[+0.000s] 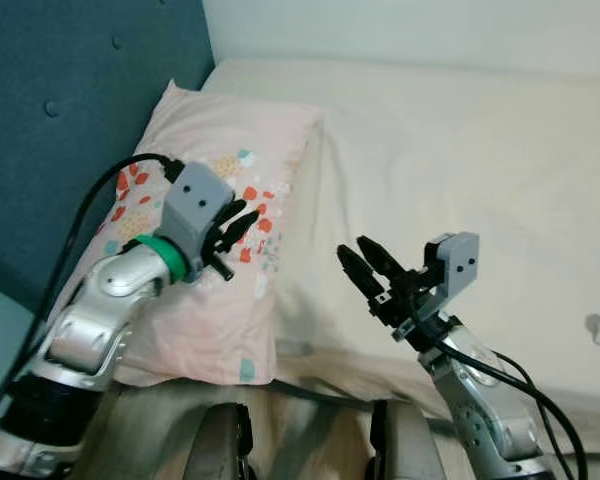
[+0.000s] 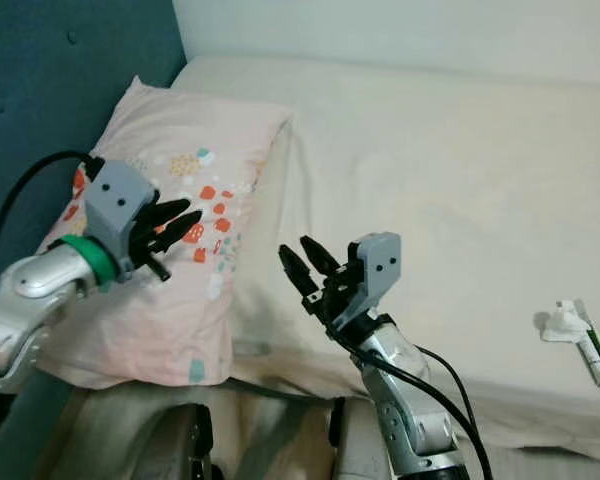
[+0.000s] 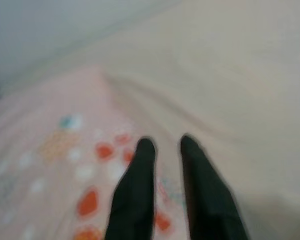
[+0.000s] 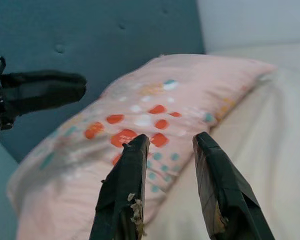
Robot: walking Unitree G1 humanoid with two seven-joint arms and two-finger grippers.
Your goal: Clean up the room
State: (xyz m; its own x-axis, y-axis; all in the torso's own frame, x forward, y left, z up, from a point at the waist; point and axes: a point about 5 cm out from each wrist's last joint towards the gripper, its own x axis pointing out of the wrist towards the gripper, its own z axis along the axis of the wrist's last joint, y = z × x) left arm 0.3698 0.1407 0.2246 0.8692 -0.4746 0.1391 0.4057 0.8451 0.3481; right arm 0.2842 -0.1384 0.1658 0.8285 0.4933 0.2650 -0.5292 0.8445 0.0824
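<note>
A pink pillow (image 1: 220, 150) with orange and teal spots lies at the left end of the bed, against the teal headboard (image 1: 70, 90). My left gripper (image 1: 240, 220) hovers over the pillow's middle, open by a narrow gap, with nothing between its black fingers (image 3: 140, 190). My right gripper (image 1: 355, 255) hangs above the cream sheet (image 1: 460, 150), just right of the pillow's near corner. It points towards the pillow and is open and empty (image 4: 171, 142). The left fingers also show at the left of the right wrist view.
A small white object with a green strip (image 2: 572, 335) lies on the sheet near the bed's front right edge. A pale wall (image 1: 410, 30) runs behind the bed. My own body and legs (image 1: 220, 440) stand at the bed's near edge.
</note>
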